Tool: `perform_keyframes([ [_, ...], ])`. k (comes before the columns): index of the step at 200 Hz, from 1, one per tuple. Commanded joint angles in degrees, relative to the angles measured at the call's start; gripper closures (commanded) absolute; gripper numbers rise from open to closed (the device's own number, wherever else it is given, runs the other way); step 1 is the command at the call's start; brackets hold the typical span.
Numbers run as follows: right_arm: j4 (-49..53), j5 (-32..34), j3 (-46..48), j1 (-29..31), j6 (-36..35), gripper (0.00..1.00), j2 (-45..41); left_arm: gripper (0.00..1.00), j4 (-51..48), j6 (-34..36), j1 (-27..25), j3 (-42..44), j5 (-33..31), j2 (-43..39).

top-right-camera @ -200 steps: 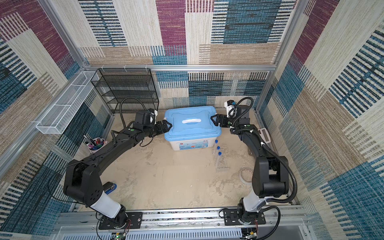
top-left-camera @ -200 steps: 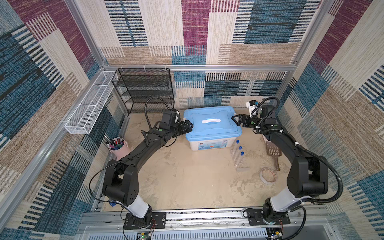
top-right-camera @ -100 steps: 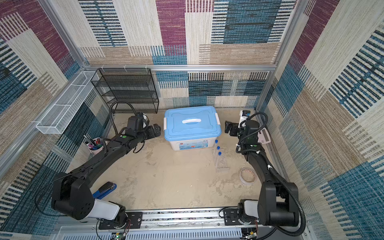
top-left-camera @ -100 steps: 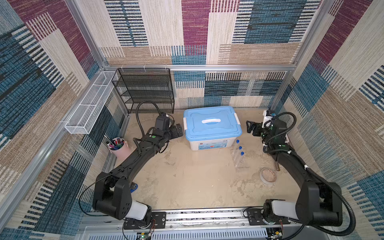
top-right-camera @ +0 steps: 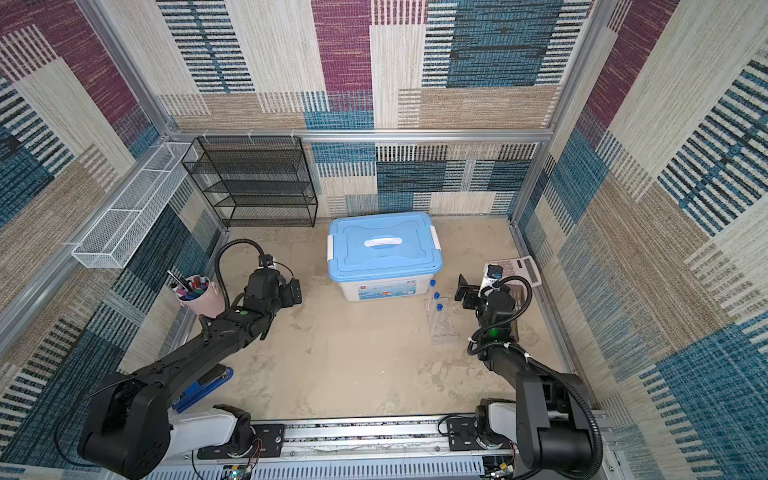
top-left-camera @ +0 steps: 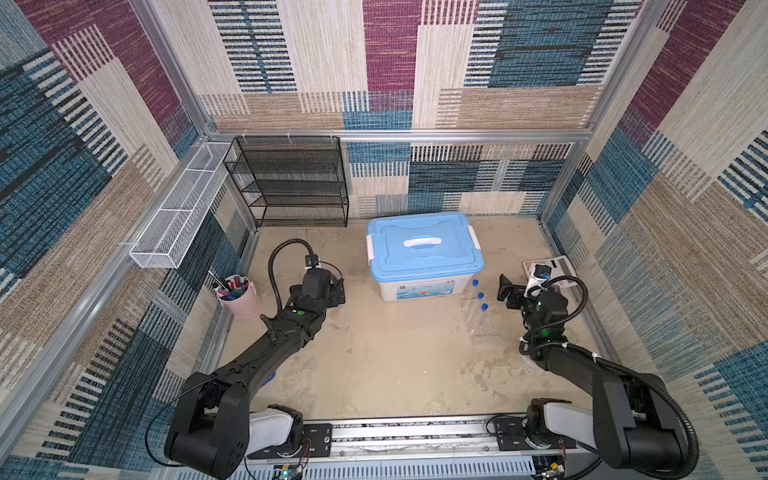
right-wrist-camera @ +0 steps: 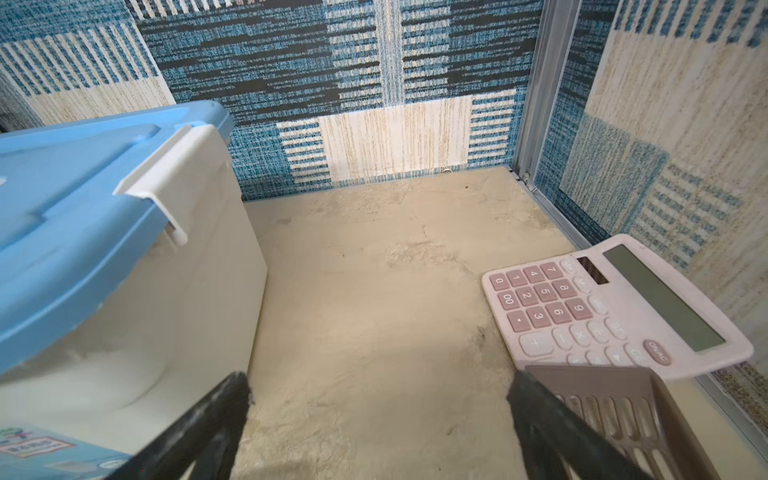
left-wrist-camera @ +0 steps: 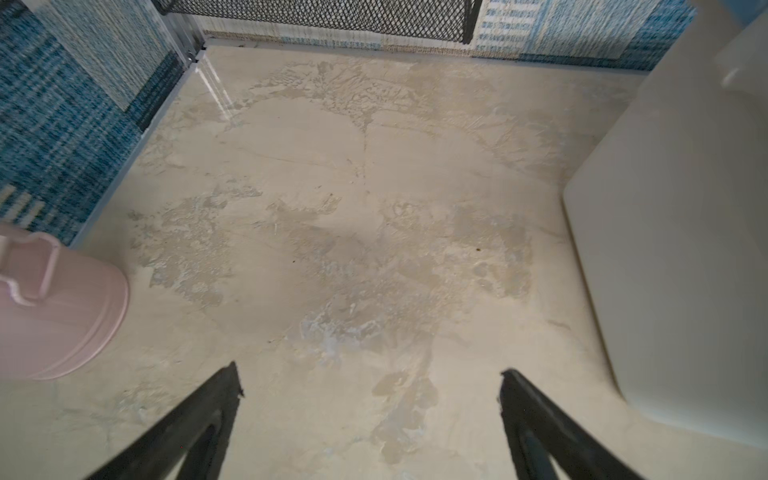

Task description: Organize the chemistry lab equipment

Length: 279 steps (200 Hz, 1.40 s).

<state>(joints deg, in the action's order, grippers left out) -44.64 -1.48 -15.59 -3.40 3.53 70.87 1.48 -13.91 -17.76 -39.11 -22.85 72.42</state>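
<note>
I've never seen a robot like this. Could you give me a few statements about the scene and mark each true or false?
1. The blue lid sits on the storage box. True.
2. The left gripper holds a pen. False: its jaws are open and hold nothing.
3. The blue-capped test tubes lie between the box and the right gripper. True.
4. The calculator sits beside the pink cup. False: the calculator is by the right wall, the cup by the left.
5. The right gripper grips a test tube. False: it is open and holds nothing.
</note>
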Motion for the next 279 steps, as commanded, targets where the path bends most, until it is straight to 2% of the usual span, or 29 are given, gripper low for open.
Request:
perform_keyframes([
  [1,-13.0,0.0,2.0,0.0,-1.6,0.01,2.0,0.01,10.1,5.3,0.1,3.1,-4.3,-0.6],
  [70,-24.7,-0.5,4.6,0.0,-1.9,0.01,10.0,0.01,16.5,12.4,1.3,6.4,-5.9,-0.4],
  [96,-29.5,-1.8,5.1,0.1,-2.2,0.01,14.6,0.01,18.3,12.6,2.8,8.0,-5.8,0.8],
  [114,-32.2,-2.9,5.3,0.1,-2.6,0.01,17.1,0.01,23.3,12.9,3.8,11.0,-5.3,1.4],
  [144,-31.3,-3.2,5.1,0.2,-2.7,0.01,16.7,0.01,36.3,13.3,6.1,17.2,-2.2,2.3],
  [204,-29.9,-4.6,4.1,0.2,-3.3,0.01,17.0,0.01,40.2,17.8,9.0,15.8,1.8,7.3],
  [231,-29.9,-4.5,4.1,0.2,-3.4,0.01,17.1,0.01,54.1,16.8,12.0,19.6,4.5,13.0],
  [243,-29.8,-4.5,4.1,0.3,-3.3,0.01,17.1,0.01,52.8,14.4,13.8,20.3,7.1,13.4],
  [254,-29.8,-4.5,4.1,0.3,-3.3,0.01,17.1,0.0,57.3,15.3,14.5,20.4,8.8,16.1],
  [259,-29.8,-4.6,4.1,0.2,-3.3,0.01,17.1,0.0,55.8,15.3,14.6,19.7,9.4,16.1],
  [272,-29.7,-4.5,4.1,0.3,-3.3,0.01,17.1,0.0,44.1,15.0,15.4,15.0,12.9,15.0],
  [279,-29.6,-4.5,4.1,0.3,-3.4,0.01,17.1,0.01,44.6,14.5,17.3,14.4,17.1,15.7],
])
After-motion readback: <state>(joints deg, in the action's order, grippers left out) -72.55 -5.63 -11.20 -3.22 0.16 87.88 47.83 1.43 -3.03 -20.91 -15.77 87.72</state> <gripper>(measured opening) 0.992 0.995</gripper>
